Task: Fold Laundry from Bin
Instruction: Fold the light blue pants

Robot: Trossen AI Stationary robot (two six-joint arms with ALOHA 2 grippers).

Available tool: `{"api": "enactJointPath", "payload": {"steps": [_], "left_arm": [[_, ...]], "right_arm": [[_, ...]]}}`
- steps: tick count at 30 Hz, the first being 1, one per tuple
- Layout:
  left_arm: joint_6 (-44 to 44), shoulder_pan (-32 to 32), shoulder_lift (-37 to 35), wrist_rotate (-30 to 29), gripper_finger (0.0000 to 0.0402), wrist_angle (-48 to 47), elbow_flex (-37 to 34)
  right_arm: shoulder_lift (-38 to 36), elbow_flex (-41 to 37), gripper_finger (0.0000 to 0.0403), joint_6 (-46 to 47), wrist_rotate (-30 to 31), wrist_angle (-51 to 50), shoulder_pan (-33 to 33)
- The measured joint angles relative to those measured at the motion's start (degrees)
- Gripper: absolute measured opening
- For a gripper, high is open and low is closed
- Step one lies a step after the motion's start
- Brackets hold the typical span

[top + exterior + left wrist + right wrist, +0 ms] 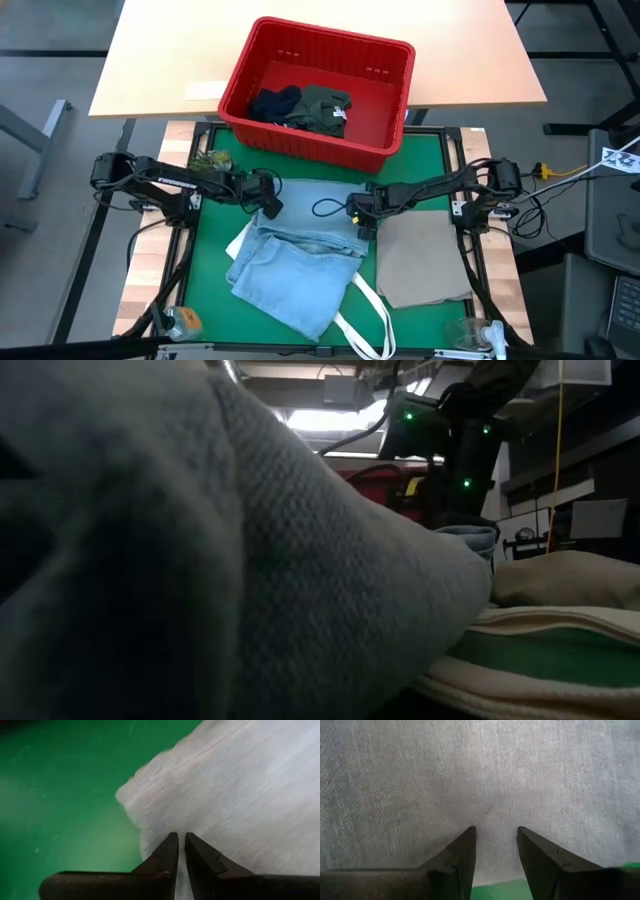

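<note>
Blue jeans [295, 262] lie rumpled on green worktop [212, 245], near red bin [385, 105]; soft, floppy, bit heavy; best grab waist corners; left gripper [181, 840] jaws nearly together at jeans edge; right gripper [496, 834] jaws apart over denim, holding nothing.

I see a red bin [385, 120] holding a dark navy garment [274, 104] and a dark olive garment [325, 107]. I see light blue denim jeans [295, 270] on a green mat [215, 235], and beige cloth [422, 258] beside them. I note white straps [372, 322] at the mat's near edge. Both arms are dark; the table [170, 55] is light wood.
</note>
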Motion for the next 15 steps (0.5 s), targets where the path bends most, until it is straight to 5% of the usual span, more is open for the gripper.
{"api": "enactJointPath", "payload": {"steps": [7,15], "left_arm": [[4.19,-0.02,-3.03,3.14,0.0019,-3.14,7.48],[4.52,-3.87,-3.76,13.37,0.0015,-3.31,12.38]], "right_arm": [[-2.2,5.45,0.0144,-0.39,2.12,-5.82,0.03],[-4.05,7.54,0.0144,2.37,-1.92,-4.84,3.13]]}}
